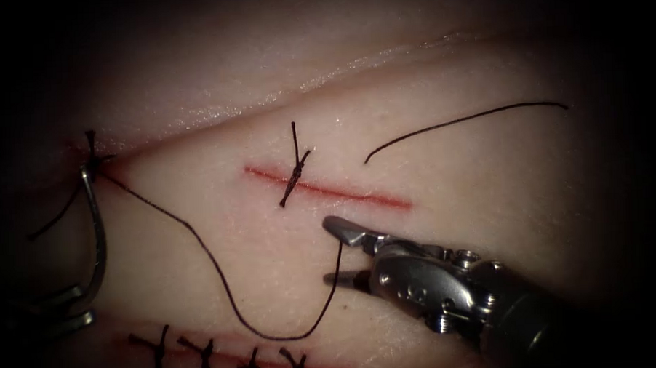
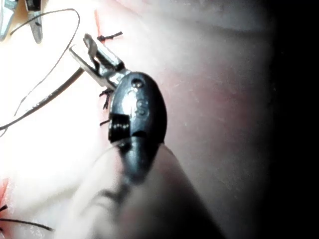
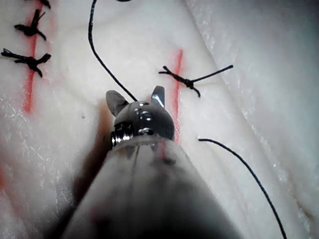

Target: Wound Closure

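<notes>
The curved steel needle (image 1: 95, 228) is gripped by the left tool (image 1: 70, 308) left of the cut (image 1: 328, 191); the right tool (image 1: 345, 256) (jaws wide, metallic) touches dark thread (image 1: 222, 282) on pale glistening tissue (image 1: 488, 186).

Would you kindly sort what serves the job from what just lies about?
In use: left end effector, shut on needle near its end, outside tissue, left of cut; right end effector, open, empty; thread.
Lying about: sewn lower cut.

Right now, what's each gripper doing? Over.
Left gripper shut on needle, far left, outside the tissue. Right gripper open, empty, below the cut, thread alongside.
</notes>
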You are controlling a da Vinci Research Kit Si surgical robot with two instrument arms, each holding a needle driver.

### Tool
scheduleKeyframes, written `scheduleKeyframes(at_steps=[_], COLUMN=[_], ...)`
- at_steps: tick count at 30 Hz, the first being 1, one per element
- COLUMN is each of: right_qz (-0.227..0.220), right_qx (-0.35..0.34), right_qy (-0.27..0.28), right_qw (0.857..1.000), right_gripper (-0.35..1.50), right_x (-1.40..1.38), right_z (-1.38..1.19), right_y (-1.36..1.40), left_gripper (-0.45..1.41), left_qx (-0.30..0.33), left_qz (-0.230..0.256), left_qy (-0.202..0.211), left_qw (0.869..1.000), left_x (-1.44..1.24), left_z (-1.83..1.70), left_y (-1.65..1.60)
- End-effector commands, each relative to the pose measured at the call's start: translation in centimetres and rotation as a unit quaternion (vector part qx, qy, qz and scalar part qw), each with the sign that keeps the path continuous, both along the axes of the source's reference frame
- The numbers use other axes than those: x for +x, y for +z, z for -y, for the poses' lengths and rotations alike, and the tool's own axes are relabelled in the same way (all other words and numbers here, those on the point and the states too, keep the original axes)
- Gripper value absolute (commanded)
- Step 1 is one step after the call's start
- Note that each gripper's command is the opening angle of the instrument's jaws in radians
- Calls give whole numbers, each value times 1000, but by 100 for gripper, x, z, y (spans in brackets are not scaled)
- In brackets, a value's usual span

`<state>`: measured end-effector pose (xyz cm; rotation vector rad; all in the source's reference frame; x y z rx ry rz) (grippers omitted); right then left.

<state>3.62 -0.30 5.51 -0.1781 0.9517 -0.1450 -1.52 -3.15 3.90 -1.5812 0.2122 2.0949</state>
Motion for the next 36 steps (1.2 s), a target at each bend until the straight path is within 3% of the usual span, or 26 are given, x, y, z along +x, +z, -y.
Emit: scheduleKeyframes(at_steps=[1, 2, 15, 22, 36], right_qz=[0, 3, 2, -10, -11], right_qx=[4, 4, 3, 2, 16], right_qy=[-7, -14, -30, -46, -80], right_qw=[1000, 1000, 1000, 999, 997], right_gripper=[-22, -35, -35, -35, -35], right_x=[8, 7, -11, 0, 13], right_z=[4, 5, 28, 56, 95], right_y=[2, 1, -30, -65, -105], left_gripper=[-45, -45, -45, -45, -45], left_qx=[1, 1, 0, -1, -1], left_qz=[0, 0, 0, 0, 0], left_qy=[2, 2, 2, 2, 2], left_qw=[1000, 1000, 1000, 1000, 1000], left_x=[1, 0, -1, -1, -1], left_z=[10, 10, 12, 12, 13], left_y=[7, 7, 9, 9, 9])
